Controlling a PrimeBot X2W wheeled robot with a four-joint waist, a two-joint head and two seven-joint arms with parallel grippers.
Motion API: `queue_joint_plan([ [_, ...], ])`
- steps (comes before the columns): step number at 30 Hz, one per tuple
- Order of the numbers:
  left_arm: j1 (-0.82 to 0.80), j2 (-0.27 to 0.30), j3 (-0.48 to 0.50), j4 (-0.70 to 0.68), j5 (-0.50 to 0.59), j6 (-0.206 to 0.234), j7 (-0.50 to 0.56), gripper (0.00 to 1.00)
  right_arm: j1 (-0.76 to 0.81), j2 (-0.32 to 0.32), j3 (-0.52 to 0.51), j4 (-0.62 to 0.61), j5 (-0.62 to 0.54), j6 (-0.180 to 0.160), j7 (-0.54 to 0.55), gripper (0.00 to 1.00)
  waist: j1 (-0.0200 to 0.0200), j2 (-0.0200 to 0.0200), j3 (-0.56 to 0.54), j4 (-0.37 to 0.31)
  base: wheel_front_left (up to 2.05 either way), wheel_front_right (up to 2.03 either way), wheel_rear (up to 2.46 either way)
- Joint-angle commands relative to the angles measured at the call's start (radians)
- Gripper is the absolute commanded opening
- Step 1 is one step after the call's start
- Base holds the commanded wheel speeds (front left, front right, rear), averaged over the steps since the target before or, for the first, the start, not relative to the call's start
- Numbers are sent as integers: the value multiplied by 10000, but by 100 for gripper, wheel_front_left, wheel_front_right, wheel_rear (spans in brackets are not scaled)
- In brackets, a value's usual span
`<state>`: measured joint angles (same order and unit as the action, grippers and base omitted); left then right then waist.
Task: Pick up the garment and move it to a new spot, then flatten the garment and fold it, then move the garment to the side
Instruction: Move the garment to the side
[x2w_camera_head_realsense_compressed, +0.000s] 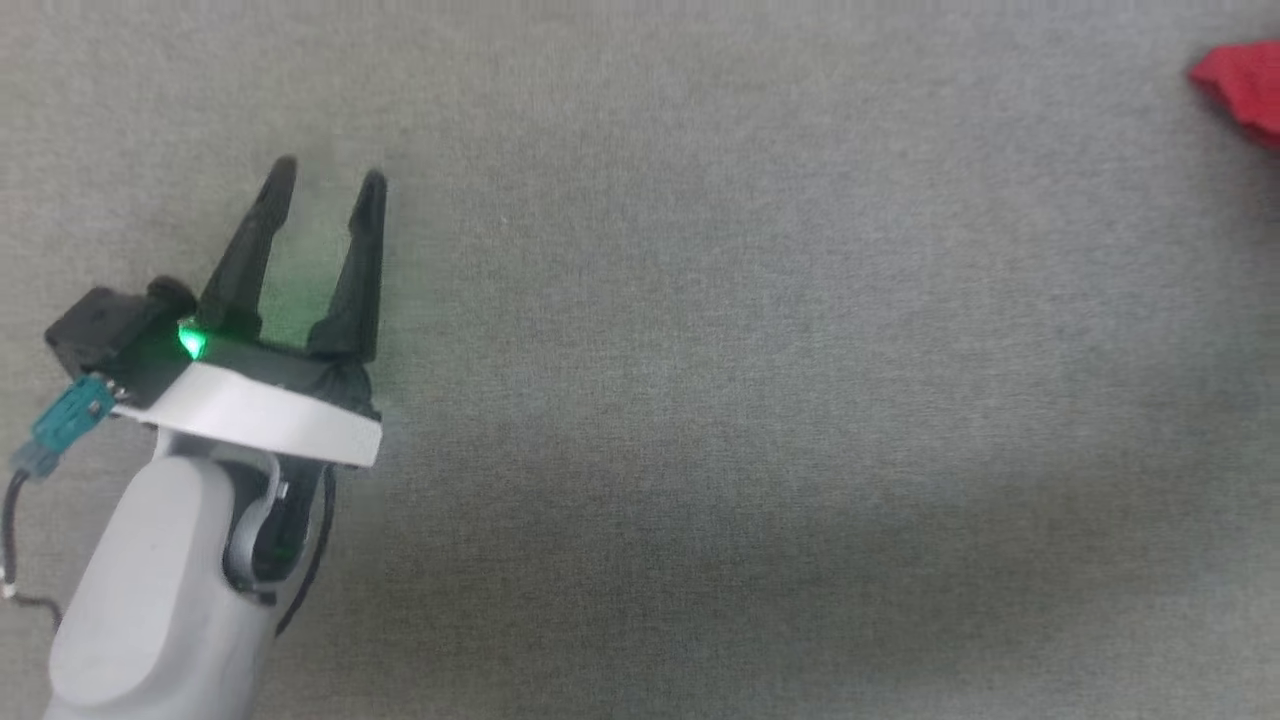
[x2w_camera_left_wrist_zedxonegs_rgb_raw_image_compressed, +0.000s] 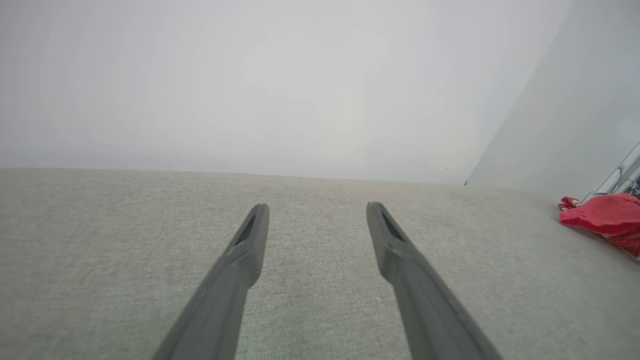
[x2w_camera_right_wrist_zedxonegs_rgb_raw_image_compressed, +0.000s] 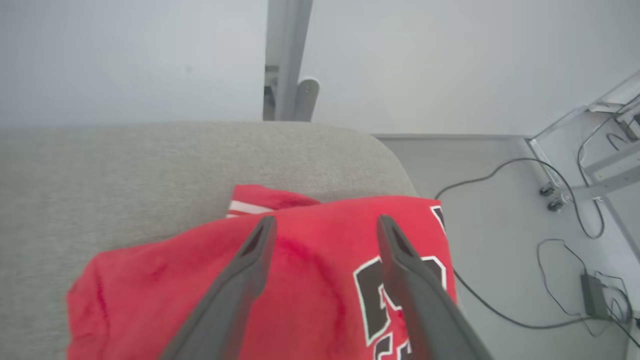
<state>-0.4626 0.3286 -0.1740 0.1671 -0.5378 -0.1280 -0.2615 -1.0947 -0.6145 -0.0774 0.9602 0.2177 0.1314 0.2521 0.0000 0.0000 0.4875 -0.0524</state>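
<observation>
1. The garment (x2w_camera_right_wrist_zedxonegs_rgb_raw_image_compressed: 310, 280) lies in a rumpled bundle, "23" partly showing; this fits either awaiting pickup or already folded and set aside
2. Near, the left end effector (x2w_camera_head_realsense_compressed: 328, 173) hovers over the grey table (x2w_camera_head_realsense_compressed: 700, 400), fingers wide, empty
3. Farther right, at the table's corner, the right end effector (x2w_camera_right_wrist_zedxonegs_rgb_raw_image_compressed: 326, 220) hangs wide and empty just above the garment

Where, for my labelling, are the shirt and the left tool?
shirt (x2w_camera_right_wrist_zedxonegs_rgb_raw_image_compressed: 320, 272), right wrist view: red cloth beside the number.
left tool (x2w_camera_head_realsense_compressed: 329, 173), head view: midway between its fingertips.
</observation>
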Motion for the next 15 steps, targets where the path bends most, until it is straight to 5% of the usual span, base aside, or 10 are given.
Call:
queue_joint_plan([
  [1,129,-36,34,-75,-82,-21,-44,100,189,135,133,-100,195,-17,-141,100,0,0,-307,-20,0,0,0],
  [15,2264,-75,2024,-594,399,83,-44,100,2397,1075,2484,-1991,2678,-15,-2066,100,0,0,-2292,328,0,0,0],
])
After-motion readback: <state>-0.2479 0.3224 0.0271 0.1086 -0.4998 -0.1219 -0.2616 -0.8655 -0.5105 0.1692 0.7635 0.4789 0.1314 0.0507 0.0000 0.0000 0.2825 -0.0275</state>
